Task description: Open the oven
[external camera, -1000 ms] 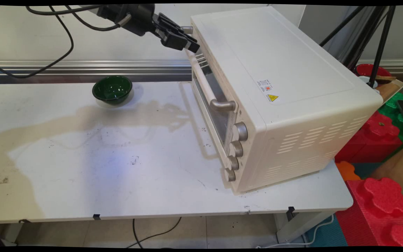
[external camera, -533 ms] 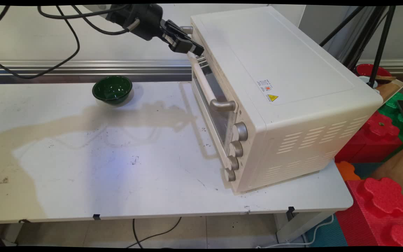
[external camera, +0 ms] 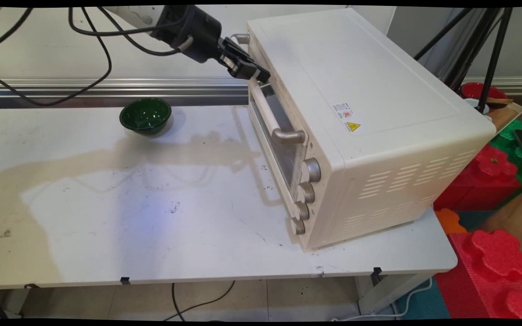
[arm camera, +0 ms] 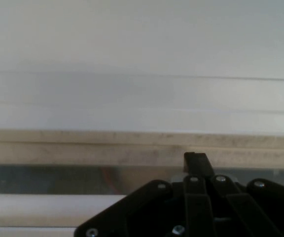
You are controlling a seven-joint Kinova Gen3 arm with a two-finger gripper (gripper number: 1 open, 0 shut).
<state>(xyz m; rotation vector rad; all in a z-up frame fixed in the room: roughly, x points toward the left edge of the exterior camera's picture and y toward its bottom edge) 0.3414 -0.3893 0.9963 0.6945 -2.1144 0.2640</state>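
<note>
A cream toaster oven (external camera: 369,90) stands on the right half of the white table (external camera: 107,226), its front facing left. Its door has a long pale handle (external camera: 265,108) and four knobs (external camera: 311,171) beside it. My black gripper (external camera: 261,74) is shut with nothing in it. Its tip rests against the top edge of the door, at the far end above the handle. In the hand view the gripper (arm camera: 195,160) is close to the door's upper rim (arm camera: 107,148), with the dark glass (arm camera: 43,178) and the handle (arm camera: 38,207) below it. A dark green bowl (external camera: 145,115) sits far left of the oven.
Black cables (external camera: 93,68) hang from the arm over the table's back left. To the right of the table are black tripod legs (external camera: 492,50), a red bowl (external camera: 476,90) on a side surface, and red and green foam blocks (external camera: 496,258) on the floor.
The gripper has moved right and slightly down, from just left of the oven's top corner onto the door's upper edge. The cables swung with it. The bowl stayed put.
</note>
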